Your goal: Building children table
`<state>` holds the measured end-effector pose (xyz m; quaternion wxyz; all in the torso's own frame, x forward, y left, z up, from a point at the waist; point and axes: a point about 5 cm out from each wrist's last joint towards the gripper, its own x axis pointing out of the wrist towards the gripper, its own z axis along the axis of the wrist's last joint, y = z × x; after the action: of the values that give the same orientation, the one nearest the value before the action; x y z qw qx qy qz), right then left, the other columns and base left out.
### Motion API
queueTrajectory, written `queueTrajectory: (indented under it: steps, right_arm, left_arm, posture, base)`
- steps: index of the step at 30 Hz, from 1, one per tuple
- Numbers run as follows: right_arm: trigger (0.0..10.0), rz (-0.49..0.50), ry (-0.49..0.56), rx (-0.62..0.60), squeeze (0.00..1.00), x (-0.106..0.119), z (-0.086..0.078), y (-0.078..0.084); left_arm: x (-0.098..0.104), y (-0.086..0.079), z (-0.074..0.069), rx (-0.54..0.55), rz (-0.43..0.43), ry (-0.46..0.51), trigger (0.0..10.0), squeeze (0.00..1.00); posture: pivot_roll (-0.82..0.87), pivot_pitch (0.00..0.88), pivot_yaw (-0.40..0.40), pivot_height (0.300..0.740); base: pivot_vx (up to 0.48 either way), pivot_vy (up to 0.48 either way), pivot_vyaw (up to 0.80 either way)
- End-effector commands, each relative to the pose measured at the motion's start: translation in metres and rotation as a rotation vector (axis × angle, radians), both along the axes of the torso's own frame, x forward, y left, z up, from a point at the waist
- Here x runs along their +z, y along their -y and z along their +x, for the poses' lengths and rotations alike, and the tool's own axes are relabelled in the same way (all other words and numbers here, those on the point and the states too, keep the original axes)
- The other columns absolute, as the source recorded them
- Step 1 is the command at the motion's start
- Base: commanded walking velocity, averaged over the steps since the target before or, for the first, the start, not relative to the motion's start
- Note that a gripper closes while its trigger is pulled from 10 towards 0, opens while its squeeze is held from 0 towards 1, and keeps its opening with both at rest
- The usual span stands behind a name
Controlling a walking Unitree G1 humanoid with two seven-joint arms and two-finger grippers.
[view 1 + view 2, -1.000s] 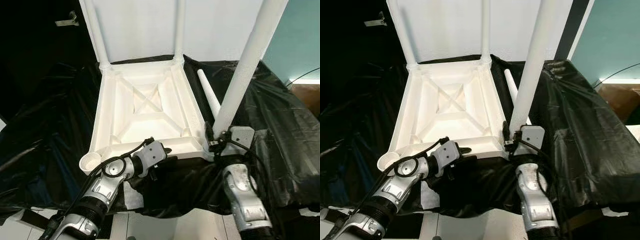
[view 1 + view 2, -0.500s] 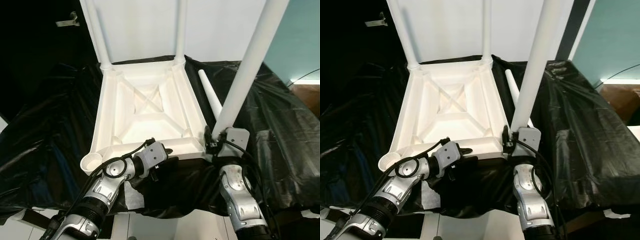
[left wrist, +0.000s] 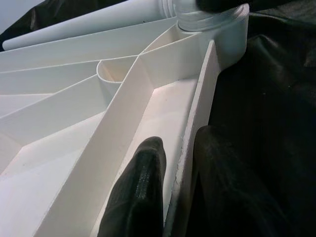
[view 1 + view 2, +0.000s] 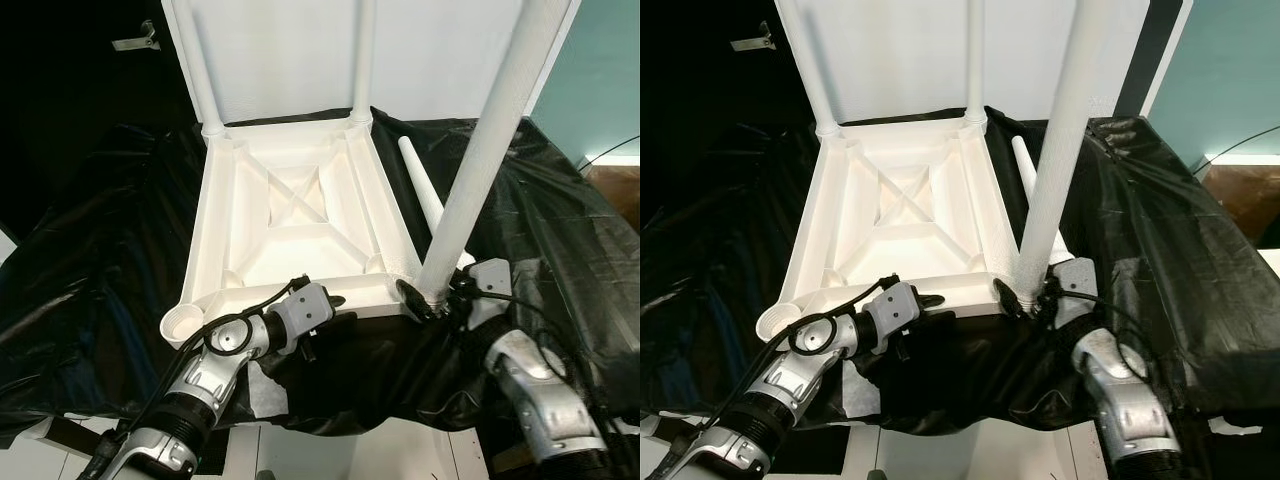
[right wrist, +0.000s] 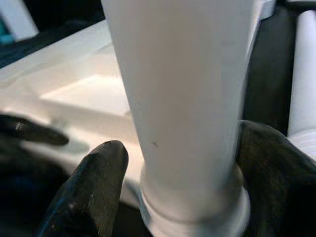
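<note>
Two grippers work: our left gripper (image 3: 170, 197) pinches the tabletop (image 4: 290, 215) rim, our right gripper (image 5: 182, 192) is open around the leg (image 4: 480, 160) base.

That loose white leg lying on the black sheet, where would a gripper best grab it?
Probably around the middle of the loose leg, coming from above with the fingers across it. It lies flat on the black sheet, round and tapered, its near end hidden behind the leg between the right gripper's open fingers.

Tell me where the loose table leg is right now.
The loose leg lies on the black sheet on the robot's right, beside the upturned tabletop, behind the leg between the right gripper's open fingers.
</note>
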<state>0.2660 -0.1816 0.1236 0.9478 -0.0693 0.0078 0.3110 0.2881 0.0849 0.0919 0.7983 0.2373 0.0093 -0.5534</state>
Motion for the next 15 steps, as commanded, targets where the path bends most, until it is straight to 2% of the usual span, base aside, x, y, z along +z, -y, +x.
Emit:
queueTrajectory:
  steps: [1,10,11,15]
  right_arm:
    - [10.0,0.003,0.004,0.032,0.00,0.003,0.004,0.001]
    - [10.0,-0.025,0.040,0.085,0.00,0.014,0.016,0.002]
    - [0.0,-0.031,0.037,0.105,0.00,0.015,0.016,0.002]
    - [0.0,-0.031,0.012,0.146,0.00,0.016,0.013,0.004]
  left_arm:
    - [-0.018,-0.004,-0.007,-0.021,0.068,-0.078,10.0,0.00]
    - [-0.020,-0.004,-0.010,-0.024,0.067,-0.080,10.0,0.00]
    - [-0.019,-0.004,-0.010,-0.024,0.068,-0.080,10.0,0.00]
    - [-0.019,-0.006,-0.009,-0.024,0.072,-0.079,10.0,0.00]
  posture:
    - [-0.02,0.019,0.011,0.740]
    - [-0.01,0.019,0.012,0.740]
    - [-0.01,0.018,0.013,0.740]
    - [-0.01,0.019,0.014,0.740]
  base:
    - [0.000,0.000,0.00]
    - [0.000,0.000,0.00]
    - [0.000,0.000,0.00]
    - [0.000,0.000,0.00]
